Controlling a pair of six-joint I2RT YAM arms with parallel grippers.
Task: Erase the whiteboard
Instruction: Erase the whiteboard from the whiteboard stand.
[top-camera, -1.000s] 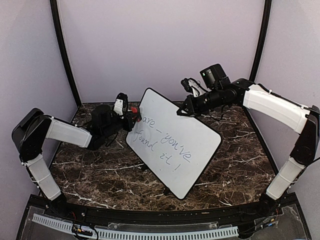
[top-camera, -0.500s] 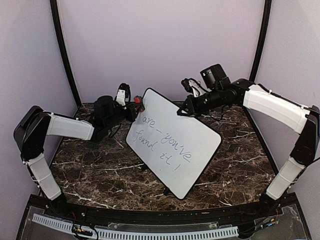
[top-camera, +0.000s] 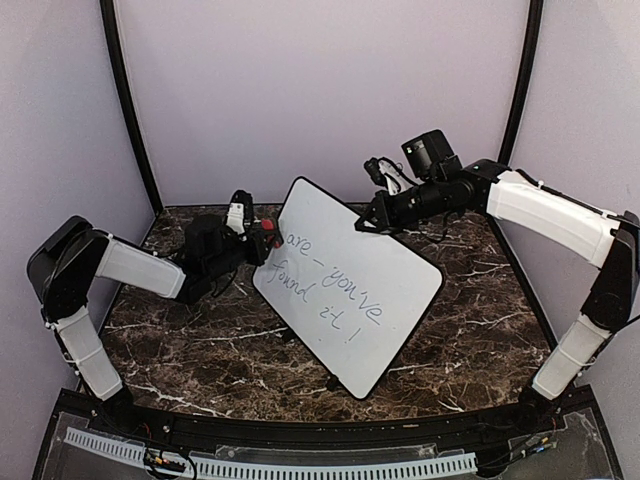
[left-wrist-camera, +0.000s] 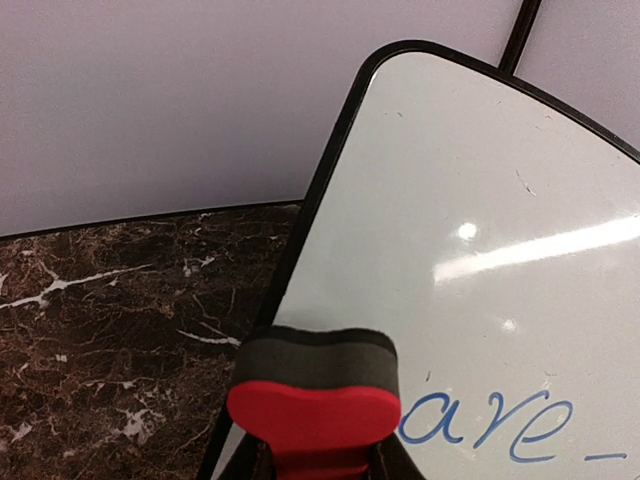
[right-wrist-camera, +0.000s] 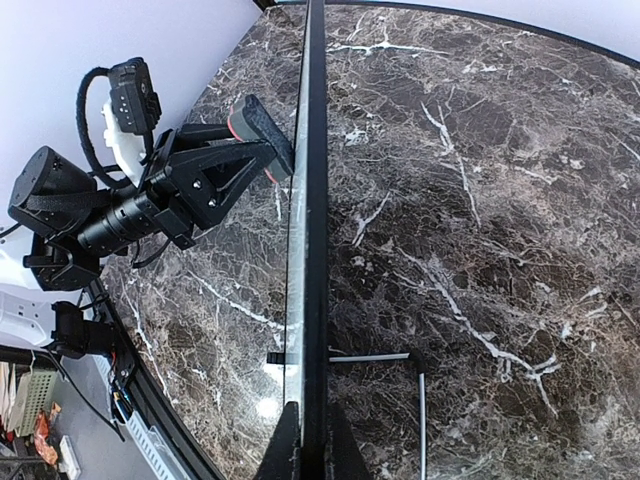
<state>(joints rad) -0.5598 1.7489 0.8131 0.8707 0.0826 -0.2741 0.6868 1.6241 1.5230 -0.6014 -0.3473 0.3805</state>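
I'm pinching the whiteboard (top-camera: 350, 285) by its upper rim in the right gripper (top-camera: 366, 222), propping it tilted on the table (top-camera: 180, 340) — light, stiff and slick, I'm judging, so the rim suits. The left gripper (top-camera: 262, 240) is clamping the eraser (left-wrist-camera: 315, 400) at its left edge.

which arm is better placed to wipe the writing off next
Left. The left claw holds the red eraser at the left edge of the whiteboard, beside the writing. The right claw is shut on its upper edge, propping it tilted.
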